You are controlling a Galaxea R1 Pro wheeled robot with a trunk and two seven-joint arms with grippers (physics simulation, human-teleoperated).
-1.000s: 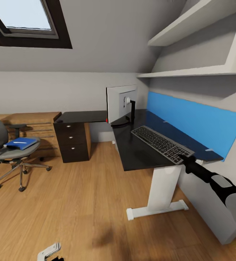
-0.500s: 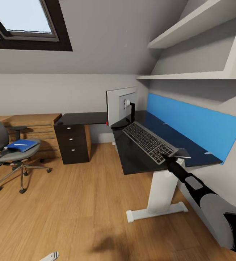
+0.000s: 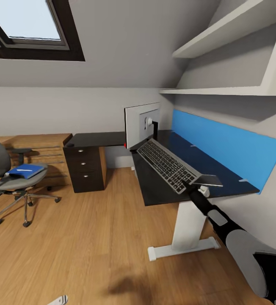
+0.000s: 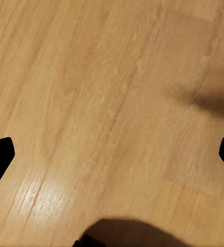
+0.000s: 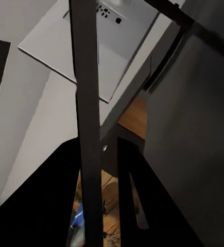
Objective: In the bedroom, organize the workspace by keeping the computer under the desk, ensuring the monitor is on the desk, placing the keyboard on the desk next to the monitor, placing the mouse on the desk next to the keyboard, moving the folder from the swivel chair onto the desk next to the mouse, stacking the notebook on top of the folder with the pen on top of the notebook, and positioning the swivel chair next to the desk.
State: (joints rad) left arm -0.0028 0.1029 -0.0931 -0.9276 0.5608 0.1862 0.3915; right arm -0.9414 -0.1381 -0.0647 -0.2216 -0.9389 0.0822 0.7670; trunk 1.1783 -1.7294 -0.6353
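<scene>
the right hand (image 3: 191, 187) pinches the near end of the keyboard (image 3: 166, 164), holding it tilted above the worktop (image 3: 159, 186) — its far end reaches toward the foot of the monitor (image 3: 141, 123). in the right wrist view the keyboard's thin edge (image 5: 88, 128) runs straight between the fingers, with the monitor's white back (image 5: 86, 46) beyond it. a flat dark grey sheet (image 3: 208, 180) lies on the worktop just beside the hand; i cannot tell what it is.

the left hand (image 4: 112, 154) hangs over bare wood floor (image 4: 91, 77), fingertips spread wide, holding nothing.

the monitor stands upright on the worktop, so that part looks done. the keyboard is near the monitor but not yet set down. away from the worktop, beyond the black drawer unit (image 3: 86, 167), the swivel chair (image 3: 11, 178) carries the blue folder (image 3: 24, 171) on its seat, with a thin white streak on top that is likely the pen (image 3: 23, 170). by my reading most of the task remains — release the keyboard, then see to the mouse, folder, notebook, pen and chair.
</scene>
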